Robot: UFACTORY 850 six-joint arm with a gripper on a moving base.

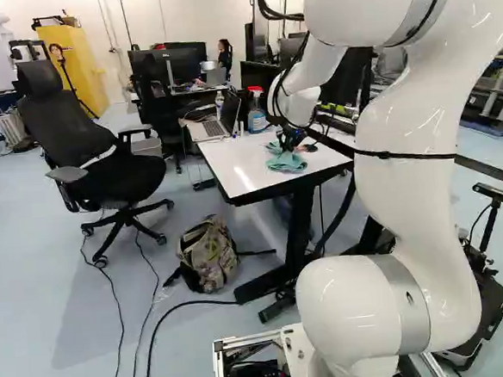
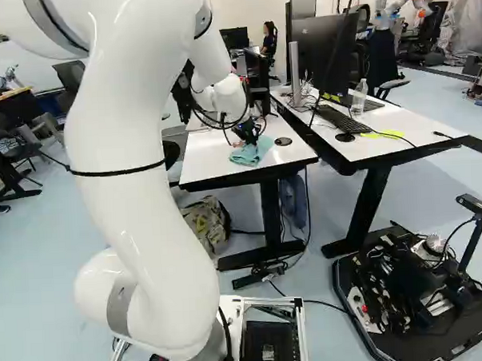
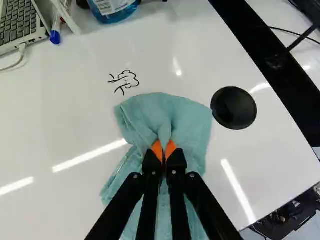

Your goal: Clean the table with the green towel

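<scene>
Towel spot: your green towel (image 3: 192,122) lay bunched on the white surface (image 3: 60,115), right of centre in the upper half of the left base view, near upper centre in the right one.
Pincer: (image 3: 163,147) you had it closed w/ a raised fold of cloth nipped btw the orange pads (image 3: 156,149).
Towel handling: prob. light, v. soft, limp; it would trail or fold under if you pushed it, & loose corners could lag.
Towel hold: a thick central fold was the right place to take it; light downward pressure would prob. keep the cloth flat.
Ink doodle: (image 3: 127,81) just past the towel's far edge, on the laptop's (image 3: 20,25) side, unwiped; prob. your next stroke.
Black disc: (image 3: 233,108) right beside the cloth, so a wide swipe could've snagged it.
Hidden: the pincer covered part of the cloth, whose near end ran out of the wrist view; you couldn't tell grip depth or if ink lay underneath.
Base views: doodle too small to make out; arm blocked part of the left one.
</scene>
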